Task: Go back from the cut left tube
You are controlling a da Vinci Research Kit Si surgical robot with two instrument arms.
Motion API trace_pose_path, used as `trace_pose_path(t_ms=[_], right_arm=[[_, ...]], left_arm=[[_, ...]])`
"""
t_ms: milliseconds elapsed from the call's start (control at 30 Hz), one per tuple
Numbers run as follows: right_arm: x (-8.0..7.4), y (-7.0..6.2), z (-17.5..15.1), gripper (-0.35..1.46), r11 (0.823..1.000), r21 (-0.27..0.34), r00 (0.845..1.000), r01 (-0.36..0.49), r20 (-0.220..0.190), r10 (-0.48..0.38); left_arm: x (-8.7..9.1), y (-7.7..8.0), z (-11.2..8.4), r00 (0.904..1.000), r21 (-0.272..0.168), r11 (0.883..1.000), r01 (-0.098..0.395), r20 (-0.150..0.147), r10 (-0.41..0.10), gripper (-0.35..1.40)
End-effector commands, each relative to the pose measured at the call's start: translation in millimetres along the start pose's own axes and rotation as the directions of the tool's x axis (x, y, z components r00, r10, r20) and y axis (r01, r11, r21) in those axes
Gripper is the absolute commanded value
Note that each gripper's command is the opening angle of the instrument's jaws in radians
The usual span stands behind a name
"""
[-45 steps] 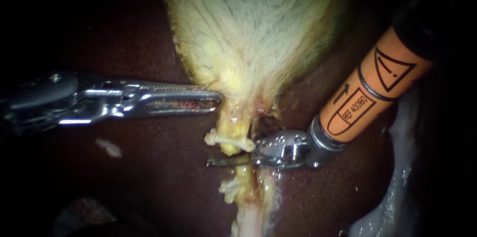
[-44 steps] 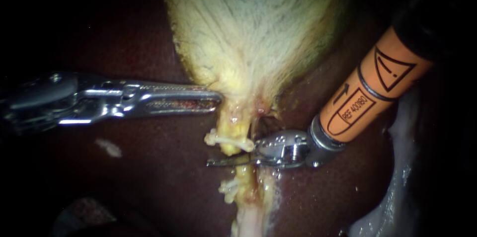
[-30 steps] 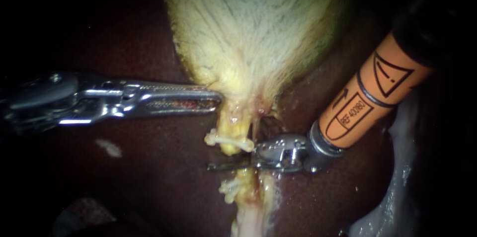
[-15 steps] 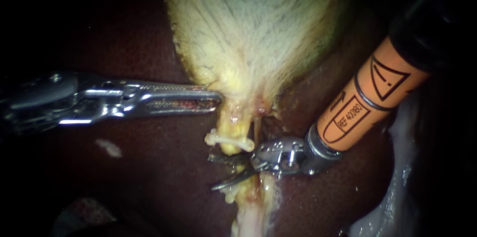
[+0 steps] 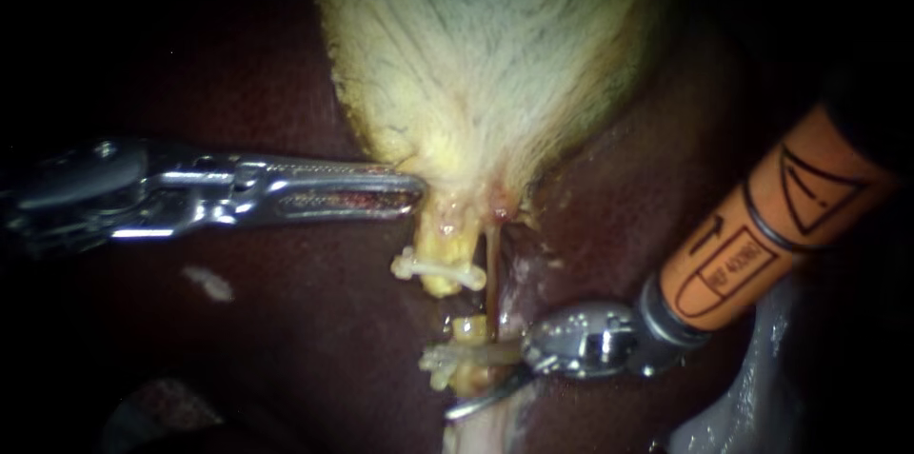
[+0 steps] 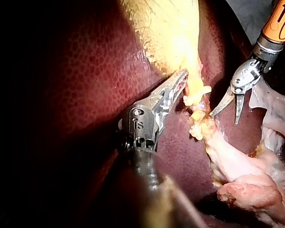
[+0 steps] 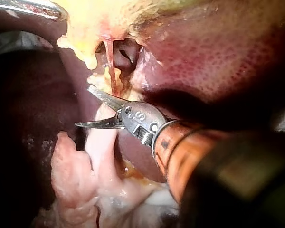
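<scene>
Two instruments work over the dark red, finely mottled liver (image 5: 286,321), the only ground we see under everything; beyond the lit patch the room is black. The hand of our left instrument (image 5: 419,192) is narrow, its jaws pinched on the yellow lower edge of the gallbladder (image 5: 476,64). The hand of our right instrument (image 6: 223,118) stands wide, its two blades spread with a clear gap between them. An orange sleeve (image 5: 771,226) covers its shaft behind the wrist.

The endoscope view shows only one of those blades plainly. The left wrist view shows both, and also the pink lump (image 6: 249,192) of tissue in which the far piece of tube ends. Only the right wrist view shows the hollow (image 7: 126,52) under the gallbladder's edge.

The cut left tube (image 5: 444,243) lies just ahead of the left hand's tips, in two pieces. The piece nearer the left hand hangs from the gallbladder and bears a white clip (image 5: 433,268). The other stump (image 5: 466,325) sits just ahead of the right hand's blades and bears a second clip (image 5: 440,359); we cannot tell whether a blade touches it. Bare liver shows between the two ends. The tube's long axis runs across the left hand's line, from the gallbladder toward the right hand's blades. Beside it, on the right hand's side, a thin reddish tube (image 5: 491,264) is unbroken.
</scene>
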Motion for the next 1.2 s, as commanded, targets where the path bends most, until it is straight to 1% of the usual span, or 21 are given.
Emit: trace_pose_path(t_ms=[33, 133, 167, 267, 367, 400, 533, 600, 667, 767, 833, 1000, 1200], right_arm=[[-0.1, 0.2, -0.6, 1.30, 1.000, -0.018, 1.000, 0.015, -0.005, -0.015], [0.0, 1.0, -2.8, 1.38, 0.995, -0.084, 0.998, 0.062, -0.015, -0.063], [0.0, 1.5, -3.9, 1.40, 0.990, -0.114, 0.996, 0.083, -0.016, -0.085], [0.3, 2.3, -6.4, 1.43, 0.978, -0.169, 0.992, 0.125, -0.012, -0.129], [0.7, 2.8, -8.8, 1.43, 0.962, -0.210, 0.984, 0.174, 0.002, -0.177], [1.0, 3.0, -9.5, 1.43, 0.955, -0.228, 0.981, 0.192, 0.010, -0.195], [2.4, 3.6, -10.8, 1.43, 0.927, -0.275, 0.966, 0.255, 0.040, -0.254], [3.0, 3.8, -11.2, 1.43, 0.917, -0.291, 0.962, 0.272, 0.051, -0.269], [3.3, 3.9, -11.5, 1.43, 0.905, -0.303, 0.953, 0.300, 0.062, -0.295], [3.4, 4.1, -11.6, 1.43, 0.889, -0.321, 0.945, 0.326, 0.076, -0.319], [3.3, 4.3, -11.7, 1.43, 0.883, -0.323, 0.940, 0.341, 0.083, -0.332], [2.8, 4.5, -11.9, 1.43, 0.881, -0.324, 0.939, 0.344, 0.086, -0.334], [2.7, 4.5, -12.0, 1.43, 0.880, -0.321, 0.936, 0.350, 0.087, -0.340]], left_arm=[[0.0, 0.0, 0.0, 1.0000, 0.000, 1.000, 0.000, 0.000, 0.000, -0.35], [0.0, 0.0, 0.0, 1.0000, 0.001, 1.000, 0.000, 0.000, 0.000, -0.35], [0.0, 0.0, 0.0, 1.0000, 0.001, 1.000, 0.000, 0.000, 0.000, -0.35], [0.0, 0.1, 0.0, 1.0000, 0.001, 1.000, 0.000, 0.000, 0.000, -0.35], [0.0, 0.1, 0.0, 1.0000, 0.001, 1.000, 0.000, 0.000, 0.000, -0.35], [0.0, 0.1, 0.0, 1.0000, 0.001, 1.000, 0.000, 0.000, 0.000, -0.35], [0.0, 0.1, 0.0, 1.0000, 0.001, 1.000, 0.000, 0.000, 0.000, -0.35], [0.0, 0.1, 0.0, 1.0000, 0.001, 1.000, 0.000, 0.000, 0.000, -0.35], [0.0, 0.1, 0.0, 1.0000, 0.001, 1.000, 0.000, 0.000, 0.000, -0.35], [0.0, 0.1, 0.0, 1.0000, 0.000, 1.000, 0.000, 0.000, 0.000, -0.35], [0.0, 0.1, 0.1, 1.0000, 0.000, 1.000, 0.000, 0.000, 0.000, -0.35], [0.5, 0.0, 0.6, 1.0000, -0.001, 1.000, -0.003, 0.001, 0.003, -0.35], [1.6, -0.3, 2.6, 0.9999, 0.008, 1.000, -0.010, 0.001, 0.010, -0.35]])
